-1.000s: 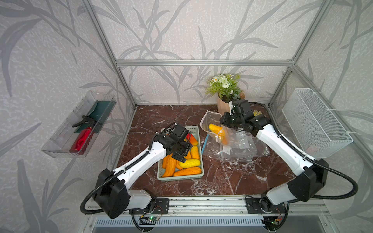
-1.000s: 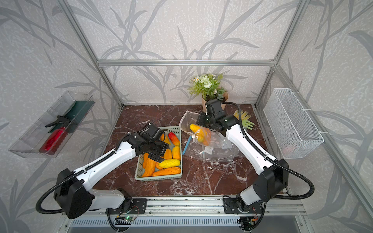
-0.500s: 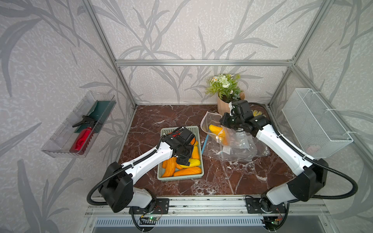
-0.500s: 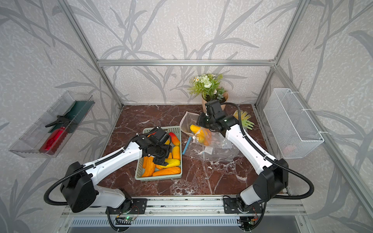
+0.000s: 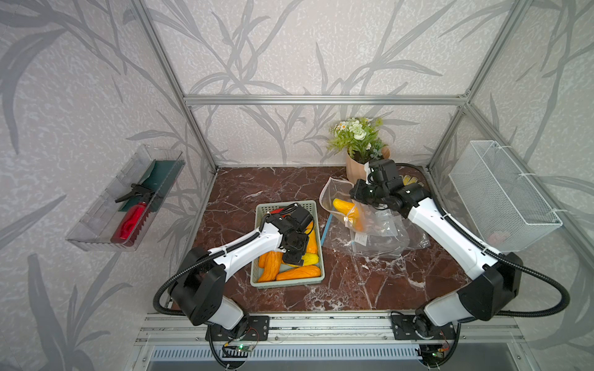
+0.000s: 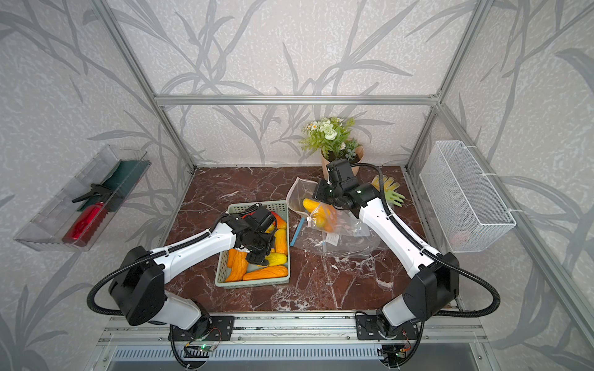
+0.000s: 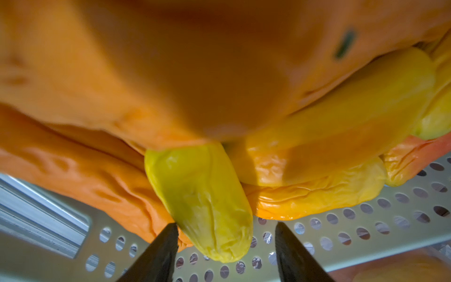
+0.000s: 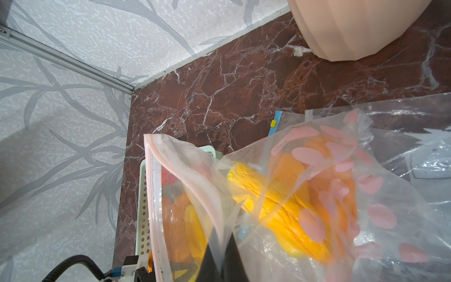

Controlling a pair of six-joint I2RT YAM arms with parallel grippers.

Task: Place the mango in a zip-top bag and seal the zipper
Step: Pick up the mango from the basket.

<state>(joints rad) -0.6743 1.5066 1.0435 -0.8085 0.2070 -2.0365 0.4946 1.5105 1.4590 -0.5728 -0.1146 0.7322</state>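
mango (image 7: 200, 195), yellow-green: likely light, soft, wrinkly; grasp mid-body | left gripper (image 7: 225, 223): open, straddling its tip | right gripper (image 8: 219, 258): clamped on zip-top bag (image 8: 185, 156) rim

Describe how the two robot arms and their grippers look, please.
The left arm and right arm match: smooth white tube-like segments between bulky black joints. A ribbed black cable loops out beside each. The left gripper and right gripper are black with thin, tapering fingers.

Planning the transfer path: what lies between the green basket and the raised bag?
A light-blue zipper strip, flat on the marble between basket and bag; both top views show it.
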